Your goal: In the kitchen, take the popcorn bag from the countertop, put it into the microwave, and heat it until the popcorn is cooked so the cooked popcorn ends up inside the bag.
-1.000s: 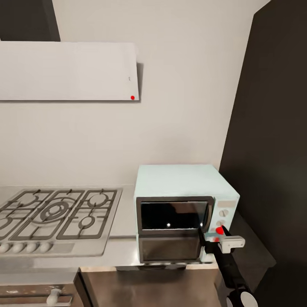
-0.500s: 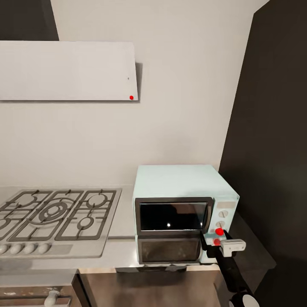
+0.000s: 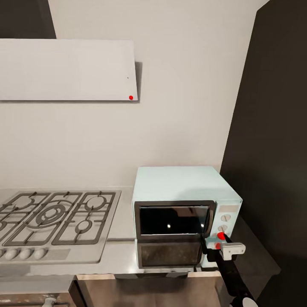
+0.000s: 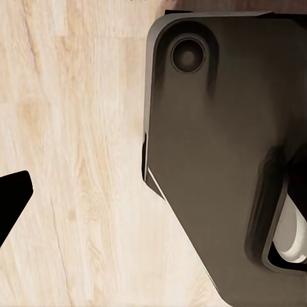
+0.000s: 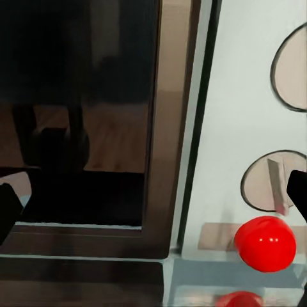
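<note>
My right tool [image 3: 215,244] sits right up against the lower front corner of the microwave [image 3: 181,187], at the bottom of its control panel, and my dark forearm reaches up to it from below. In the right wrist view its two dark fingertips [image 5: 9,208] stand wide apart at the edges of the picture, with nothing between them but the microwave's face, so the tool is spread open and holds nothing. Between them I see the dark glass door [image 5: 77,115], its frame, and the pale panel with two round knobs [image 5: 272,185] one above the other. Just under the lower knob is a red ball-shaped marker [image 5: 265,243].

The microwave stands on the counter [image 3: 121,251] at its right end, against the wall, with a dark tall panel just beside it. Its door looks shut; a small bright glint shows in the glass. The gas hob [image 3: 51,217] lies to its left on the same counter, and a white hood [image 3: 68,70] hangs above the hob.

In the left wrist view my left tool shows one dark fingertip [image 4: 11,201] over a pale wooden floor [image 4: 77,160] beside the robot's dark base [image 4: 217,160]; I cannot tell how far open it is.
</note>
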### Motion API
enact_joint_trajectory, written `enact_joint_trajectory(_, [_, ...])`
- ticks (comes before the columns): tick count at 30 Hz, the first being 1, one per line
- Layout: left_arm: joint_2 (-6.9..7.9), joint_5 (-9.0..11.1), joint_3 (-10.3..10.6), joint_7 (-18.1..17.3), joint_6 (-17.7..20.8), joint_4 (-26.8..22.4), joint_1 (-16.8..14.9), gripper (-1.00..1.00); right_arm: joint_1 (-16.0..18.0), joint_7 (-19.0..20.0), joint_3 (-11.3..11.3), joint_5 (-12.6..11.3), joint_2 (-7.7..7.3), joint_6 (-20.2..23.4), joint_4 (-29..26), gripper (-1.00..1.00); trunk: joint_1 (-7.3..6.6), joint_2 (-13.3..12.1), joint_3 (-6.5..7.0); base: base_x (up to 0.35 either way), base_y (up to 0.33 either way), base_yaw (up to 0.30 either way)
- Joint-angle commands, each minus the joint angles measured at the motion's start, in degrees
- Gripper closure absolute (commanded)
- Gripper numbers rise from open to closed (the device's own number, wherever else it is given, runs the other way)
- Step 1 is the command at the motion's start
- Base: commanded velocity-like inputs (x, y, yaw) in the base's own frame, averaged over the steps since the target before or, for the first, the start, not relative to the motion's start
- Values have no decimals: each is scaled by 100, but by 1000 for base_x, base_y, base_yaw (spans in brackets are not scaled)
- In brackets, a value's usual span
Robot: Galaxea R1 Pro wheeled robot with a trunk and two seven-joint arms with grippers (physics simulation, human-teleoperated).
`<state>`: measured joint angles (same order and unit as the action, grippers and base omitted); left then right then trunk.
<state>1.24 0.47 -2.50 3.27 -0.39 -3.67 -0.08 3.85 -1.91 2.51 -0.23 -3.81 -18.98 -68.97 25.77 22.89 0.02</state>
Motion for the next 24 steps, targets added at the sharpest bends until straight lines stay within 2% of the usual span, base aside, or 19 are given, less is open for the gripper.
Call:
enact_joint_trajectory(1, [-1,5,-24,7,-4,0,-1,-100,2,-20,13,-3,-5,-17,5,-100,2,4,-2,8,0,0])
enact_joint_trajectory(17, [-27,6,-65,41,-5,3,-1,-100,2,-2,24,-3,3,-67,11,-100,2,4,-2,77,0,0])
enact_joint_trajectory(19, [-34,6,-129,44,-4,1,-1,-100,2,-16,11,-17,-58,-131,9,-100,2,4,-2,0,0,0])
enact_joint_trajectory(24, [-36,6,-66,43,-4,2,-1,-100,2,-20,12,-20,-92,-183,7,-100,2,4,-2,0,0,0])
